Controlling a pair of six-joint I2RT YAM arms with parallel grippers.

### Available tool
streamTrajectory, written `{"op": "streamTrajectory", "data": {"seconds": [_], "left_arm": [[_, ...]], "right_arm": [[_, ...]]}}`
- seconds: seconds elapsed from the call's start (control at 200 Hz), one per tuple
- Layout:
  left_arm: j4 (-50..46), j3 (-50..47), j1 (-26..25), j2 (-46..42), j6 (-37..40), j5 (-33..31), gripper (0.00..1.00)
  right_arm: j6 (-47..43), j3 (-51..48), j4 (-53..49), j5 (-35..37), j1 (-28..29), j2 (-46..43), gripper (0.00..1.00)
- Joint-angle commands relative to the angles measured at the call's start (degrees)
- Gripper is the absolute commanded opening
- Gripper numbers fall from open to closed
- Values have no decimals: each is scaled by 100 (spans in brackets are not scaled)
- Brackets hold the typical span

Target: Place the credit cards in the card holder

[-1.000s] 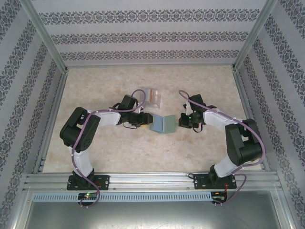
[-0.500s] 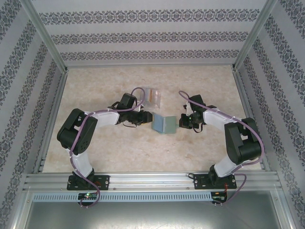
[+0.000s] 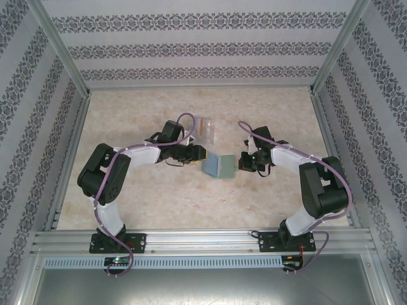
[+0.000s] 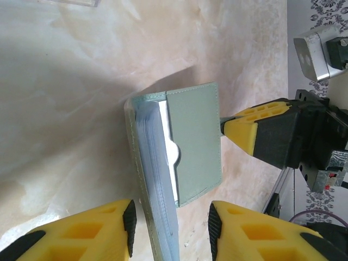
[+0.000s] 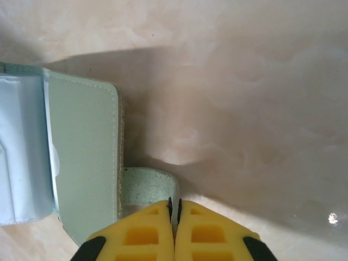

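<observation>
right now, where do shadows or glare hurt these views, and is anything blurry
left wrist: a broad soft shadow covers the table at the picture's upper left, card holder edges sharp; right wrist: a dark shadow runs from the card holder across the picture, one small glare spot low at the far edge; top external: even light, but the clear stand nearly vanishes against the marble.

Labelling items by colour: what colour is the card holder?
The card holder is sage green, pale blue inside; best in left wrist view.

Obscured items.
Right wrist view: card holder (image 5: pixel 81 157) runs off the left edge; its tab (image 5: pixel 147 186) end hidden inside right gripper (image 5: pixel 174 203); clear stand (image 3: pixel 205 128) out of view.
</observation>
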Motion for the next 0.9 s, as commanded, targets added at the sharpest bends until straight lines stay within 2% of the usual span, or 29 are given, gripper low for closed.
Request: {"op": "streamTrajectory", "data": {"seconds": [0.0, 0.175, 0.315, 0.61, 0.675, 0.844, 0.894], "left_arm": [[-147, 122, -94, 144, 67, 99, 39], [-226, 147, -95, 214, 127, 140, 37], [-206, 129, -94, 212, 143, 120, 28], [-49, 100, -103, 342, 61, 172, 29], [-28, 91, -111, 351, 51, 174, 25], [-36, 101, -110, 377, 82, 197, 6], [-33, 100, -109, 382, 74, 192, 4]], "right_arm": [[-124, 11, 0, -117, -20, 40, 5], [-115, 44, 7, -160, -25, 71, 5], [-115, 63, 0, -161, -26, 86, 5], [-83, 99, 7, -224, -22, 101, 5], [-64, 116, 7, -274, -27, 111, 5], [-55, 108, 7, -258, -37, 128, 5], [-52, 108, 6, -244, -31, 138, 5]]}}
